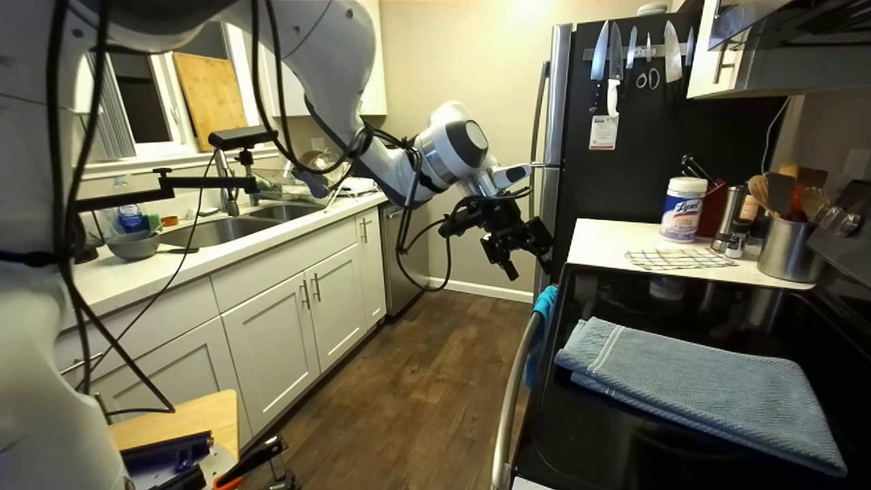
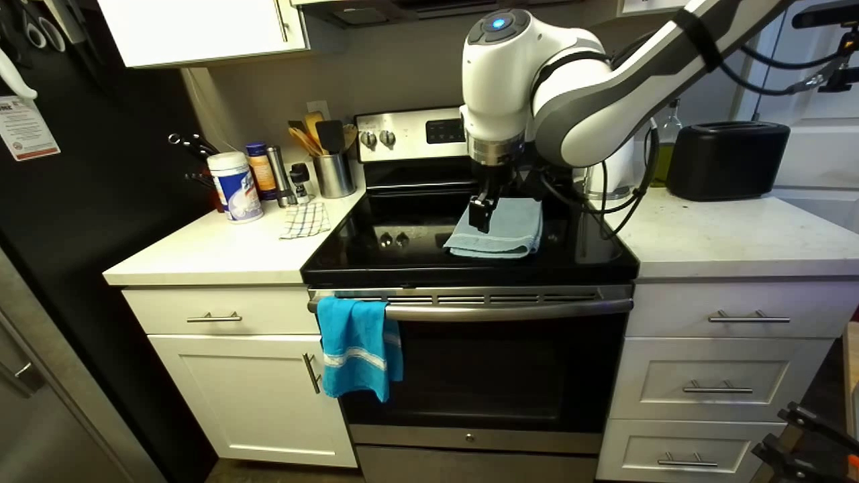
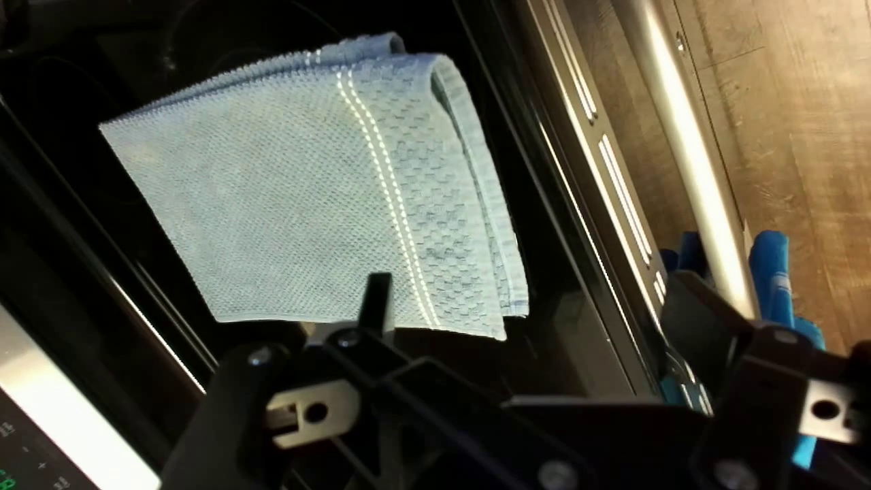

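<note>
A cylindrical silvery-steel crock [image 2: 335, 176] holds wooden and black utensils [image 2: 331, 137]; my black gripper [image 3: 531, 292], jaws spread wide, hangs near a folded pale-blue cloth towel [image 3: 272, 204].

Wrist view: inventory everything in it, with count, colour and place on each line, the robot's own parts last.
Flat glass stovetop: 1, glossy black, across the left and middle
Folded woven towel: 1, pale blue with white stripes, lying on the stovetop
Flat control panel: 1, silver and black with green characters, bottom-left corner
Slotted metal trim: 1, silver, along the stovetop's right side
Round metal handle: 1, silver, right of the trim
Soft draped cloth: 1, bright blue, hanging over the handle
Wooden plank floor: 1, brown, upper right
Angular two-fingered gripper: 1, black with silver plates, along the bottom, jaws open, holding nothing
</note>
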Controlling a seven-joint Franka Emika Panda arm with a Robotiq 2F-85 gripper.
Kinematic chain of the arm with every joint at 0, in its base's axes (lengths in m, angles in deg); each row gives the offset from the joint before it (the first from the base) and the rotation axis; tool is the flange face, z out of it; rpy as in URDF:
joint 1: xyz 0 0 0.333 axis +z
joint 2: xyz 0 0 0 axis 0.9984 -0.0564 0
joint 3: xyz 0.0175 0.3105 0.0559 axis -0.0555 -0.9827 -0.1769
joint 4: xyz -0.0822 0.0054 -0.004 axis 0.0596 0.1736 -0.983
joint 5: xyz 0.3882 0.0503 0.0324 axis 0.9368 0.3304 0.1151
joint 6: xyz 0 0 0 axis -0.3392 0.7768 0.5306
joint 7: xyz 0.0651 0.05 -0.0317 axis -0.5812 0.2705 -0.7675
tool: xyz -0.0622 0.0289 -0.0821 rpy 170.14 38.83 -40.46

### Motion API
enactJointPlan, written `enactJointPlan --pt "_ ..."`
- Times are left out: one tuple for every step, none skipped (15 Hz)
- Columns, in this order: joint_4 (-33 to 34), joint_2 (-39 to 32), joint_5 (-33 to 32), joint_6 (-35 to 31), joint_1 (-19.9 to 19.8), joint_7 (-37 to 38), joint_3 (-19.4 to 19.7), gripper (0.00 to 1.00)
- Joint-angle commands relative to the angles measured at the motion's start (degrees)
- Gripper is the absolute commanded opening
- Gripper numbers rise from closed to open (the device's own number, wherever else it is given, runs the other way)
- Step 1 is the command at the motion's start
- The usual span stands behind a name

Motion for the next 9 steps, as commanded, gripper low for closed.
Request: enactJointPlan --pt "8.2 -7.3 2.0 2.5 3.3 0.6 3.5 1.00" --pt "10.0 -9.0 2.3 2.7 3.9 0.7 4.3 1.00" --pt "11.7 -10.6 2.7 3.0 4.5 0.8 5.1 1.00" --pt "13.2 -12.2 2.9 3.5 5.1 0.8 6.0 1.00" --pt "14.7 -13.8 3.1 4.0 5.6 0.7 6.7 1.00" --pt "15.5 -14.8 3.1 4.7 6.2 0.9 7.5 1.00" --pt "16.4 -15.8 3.3 5.4 6.6 0.7 8.0 1.00" --pt "16.6 -16.5 3.4 6.3 7.0 0.6 8.6 1.00" --pt "17.1 -17.2 3.6 7.0 7.3 0.5 9.0 1.00"
